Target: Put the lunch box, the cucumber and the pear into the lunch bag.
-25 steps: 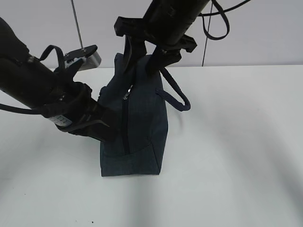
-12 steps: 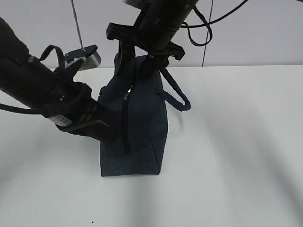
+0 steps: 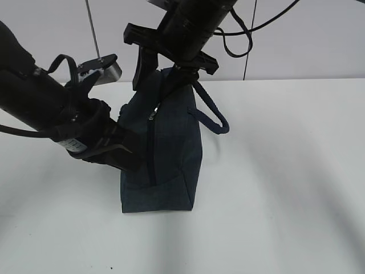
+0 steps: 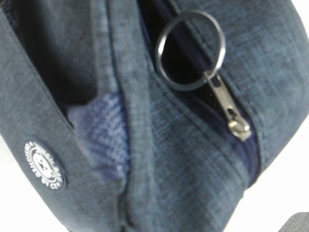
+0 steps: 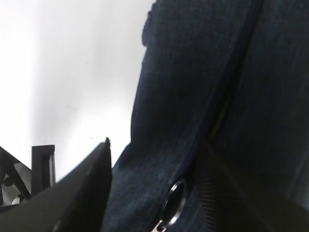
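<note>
Closest to us is bare white surface (image 3: pixel 274 217), then the lunch bag (image 3: pixel 165 154) standing on it, dark navy, with its zipper running up the face we see. Our left gripper (image 3: pixel 126 155) is pressed into the bag's left side low down, and its fingers are shut, though honestly we can't tell if they're pinching fabric, since the wrist view shows only cloth, the silver ring pull (image 4: pixel 190 50) and the slider below it. Further back, our right gripper (image 3: pixel 166 77) sits over the bag's top end; its fingers look spread to either side of the fabric there, so we'd call them apart and not clamped on anything. No lunch box, cucumber or pear in sight anywhere, so they may be inside already, or just out of frame. We reckon we're on the bag-handling step, either opening or closing it. Next move probably calls for getting hold of that ring pull while the left holds the bag steady.
</note>
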### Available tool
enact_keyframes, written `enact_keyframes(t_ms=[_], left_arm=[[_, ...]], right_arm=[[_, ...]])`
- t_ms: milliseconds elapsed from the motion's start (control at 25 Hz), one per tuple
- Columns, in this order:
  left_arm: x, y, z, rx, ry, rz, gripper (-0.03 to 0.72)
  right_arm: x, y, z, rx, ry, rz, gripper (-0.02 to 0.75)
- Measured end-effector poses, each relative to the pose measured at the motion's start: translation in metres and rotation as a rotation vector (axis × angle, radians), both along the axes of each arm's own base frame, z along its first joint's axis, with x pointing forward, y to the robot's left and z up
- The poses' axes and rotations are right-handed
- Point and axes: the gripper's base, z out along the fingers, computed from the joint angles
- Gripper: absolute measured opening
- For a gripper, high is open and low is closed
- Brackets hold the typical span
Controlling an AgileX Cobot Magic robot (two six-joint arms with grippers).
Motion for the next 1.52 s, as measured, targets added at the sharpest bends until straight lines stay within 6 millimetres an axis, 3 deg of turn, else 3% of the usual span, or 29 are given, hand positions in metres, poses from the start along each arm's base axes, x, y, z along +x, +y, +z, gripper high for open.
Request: enact_keyframes(t_ms=[360,640,1520], left_arm=[[0.0,0.0,0.0,0.0,0.0,0.0,-0.006],[0.0,0.0,0.0,0.0,0.0,0.0,-0.006],[0.0,0.0,0.0,0.0,-0.003,0.002,-0.006]], right_arm=[[-0.009,-0.006,0.01,-0.013,-0.009,-0.011,0.438],[-0.019,-0.008,-0.004,-0.01,0.076,-0.013,0.438],[-0.019,-0.005,-0.008,0.012,0.104,-0.014,0.363]])
